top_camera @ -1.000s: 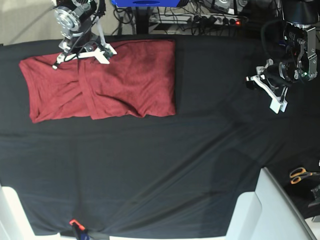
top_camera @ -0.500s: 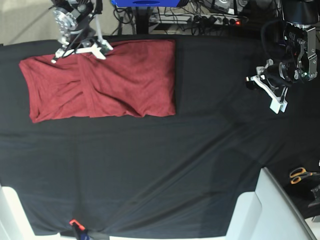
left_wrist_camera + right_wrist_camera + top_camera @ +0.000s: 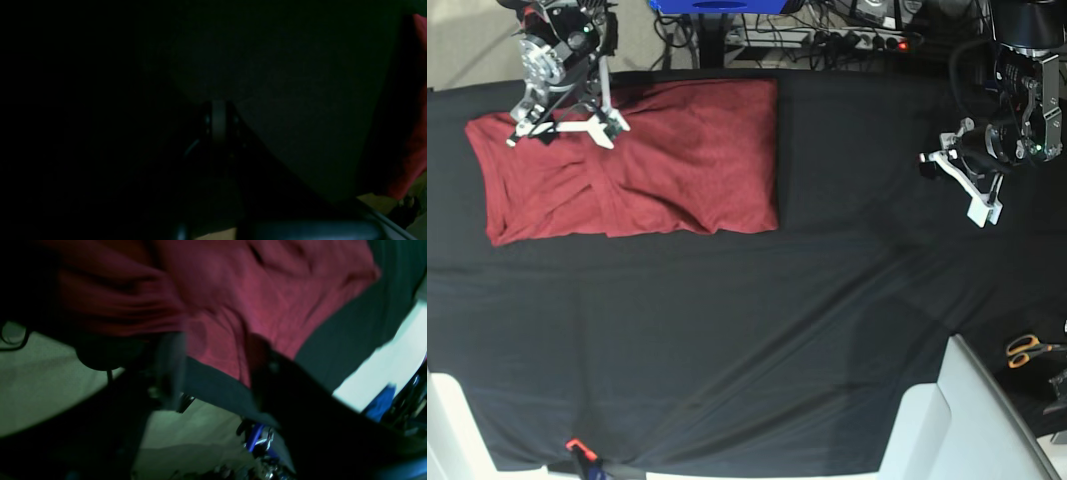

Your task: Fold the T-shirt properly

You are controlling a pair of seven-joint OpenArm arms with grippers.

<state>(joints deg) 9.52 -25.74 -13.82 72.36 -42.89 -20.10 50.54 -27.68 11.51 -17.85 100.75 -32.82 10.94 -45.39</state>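
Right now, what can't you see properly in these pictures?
- Left wrist view: nearly black; only a strip of the red shirt shows at the edge.
- Right wrist view: blurred, so the shirt's folds are smeared.
- Base view: the scissors are tiny, and the right gripper hides some shirt.

T-shirt (image 3: 642, 165): brick-red plain knit, folded into a wide rectangle, lying flat, creased, at the tabletop's near-right area.

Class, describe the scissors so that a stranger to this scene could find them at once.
Start at the black table cloth and follow it to its right edge in the base view. The scissors lie there beside a white block, and their orange handles set them apart.
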